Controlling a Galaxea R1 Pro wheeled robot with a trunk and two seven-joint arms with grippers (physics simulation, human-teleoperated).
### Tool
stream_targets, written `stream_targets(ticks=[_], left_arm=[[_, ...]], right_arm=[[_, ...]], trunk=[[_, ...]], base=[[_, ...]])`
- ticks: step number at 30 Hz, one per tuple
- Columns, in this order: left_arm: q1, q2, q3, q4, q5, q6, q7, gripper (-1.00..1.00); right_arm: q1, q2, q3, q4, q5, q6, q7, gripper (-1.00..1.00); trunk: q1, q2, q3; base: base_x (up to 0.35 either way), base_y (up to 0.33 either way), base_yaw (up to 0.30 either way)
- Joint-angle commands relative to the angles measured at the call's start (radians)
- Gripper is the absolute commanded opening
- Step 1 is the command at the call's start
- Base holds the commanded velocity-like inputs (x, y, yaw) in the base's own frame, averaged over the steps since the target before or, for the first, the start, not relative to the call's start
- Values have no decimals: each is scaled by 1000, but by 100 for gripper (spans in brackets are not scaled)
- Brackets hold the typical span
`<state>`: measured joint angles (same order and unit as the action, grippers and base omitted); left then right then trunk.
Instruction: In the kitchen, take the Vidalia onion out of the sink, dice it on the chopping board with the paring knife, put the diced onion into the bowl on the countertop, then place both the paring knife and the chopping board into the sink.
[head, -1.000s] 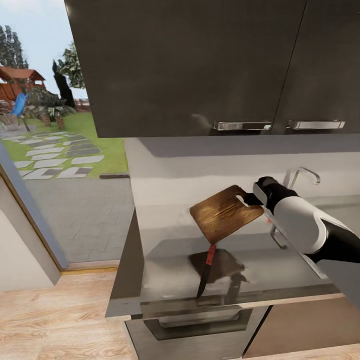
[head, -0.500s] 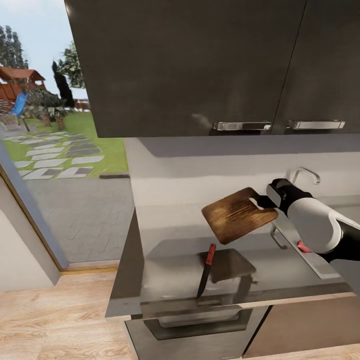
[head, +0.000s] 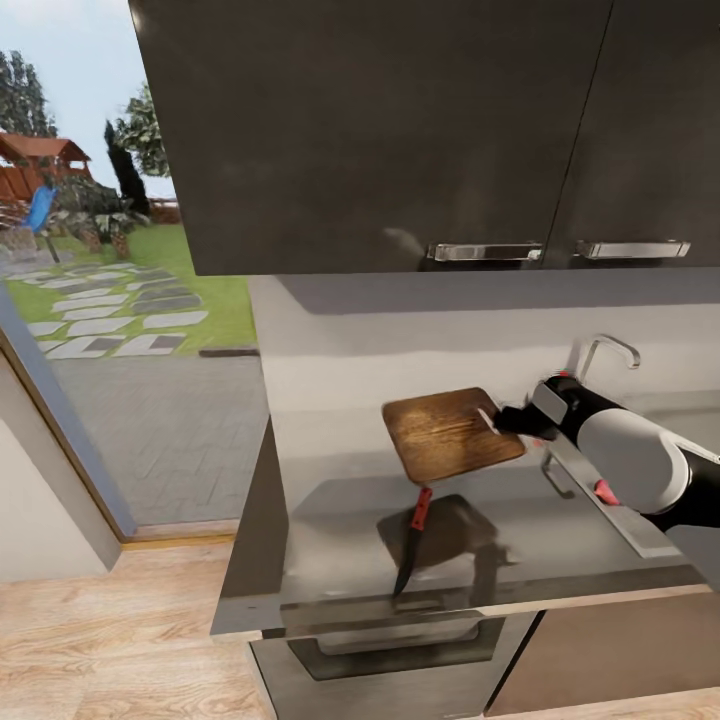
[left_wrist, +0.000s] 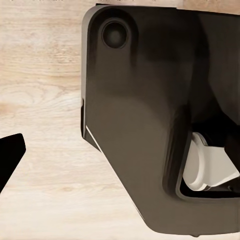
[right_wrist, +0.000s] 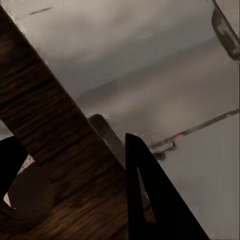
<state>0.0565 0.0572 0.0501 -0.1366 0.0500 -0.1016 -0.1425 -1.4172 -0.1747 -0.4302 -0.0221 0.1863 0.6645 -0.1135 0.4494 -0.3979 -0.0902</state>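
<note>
Your right gripper (head: 512, 420), fingers clamped on the chopping board (head: 450, 436), is swinging it back left, away from the sink (head: 640, 520), above the paring knife (head: 412, 540); left gripper's state: can't tell.

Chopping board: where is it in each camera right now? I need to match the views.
Head view: chopping board at centre right, lifted above the countertop, its slotted end at the right gripper.
Right wrist view: chopping board fills the lower left, between the dark fingers.
Left wrist view: not in it.
Shared landmark: the grey countertop.
</note>
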Motion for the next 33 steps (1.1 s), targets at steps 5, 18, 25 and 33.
stream_targets(ticks=[5, 18, 25, 33], left_arm=[[0, -2, 5, -1, 7, 0, -6, 100], [0, -2, 4, 5, 9, 0, -6, 100], [0, -4, 5, 28, 10, 0, -6, 100], [0, -5, 5, 31, 11, 0, -6, 100]], right_arm=[[20, -1, -11, -2, -41, -60, 16, -100], [27, -33, -11, -2, -77, -74, 1, -100], [27, -22, -8, 1, -79, -77, -82, -100], [27, 7, -7, 2, -79, -78, -93, -100]], trunk=[[1, -2, -2], [1, -2, -2], [1, -2, -2], [1, -2, -2]], base=[[0, 0, 0], [0, -17, 0], [0, -172, 0], [0, -196, 0]])
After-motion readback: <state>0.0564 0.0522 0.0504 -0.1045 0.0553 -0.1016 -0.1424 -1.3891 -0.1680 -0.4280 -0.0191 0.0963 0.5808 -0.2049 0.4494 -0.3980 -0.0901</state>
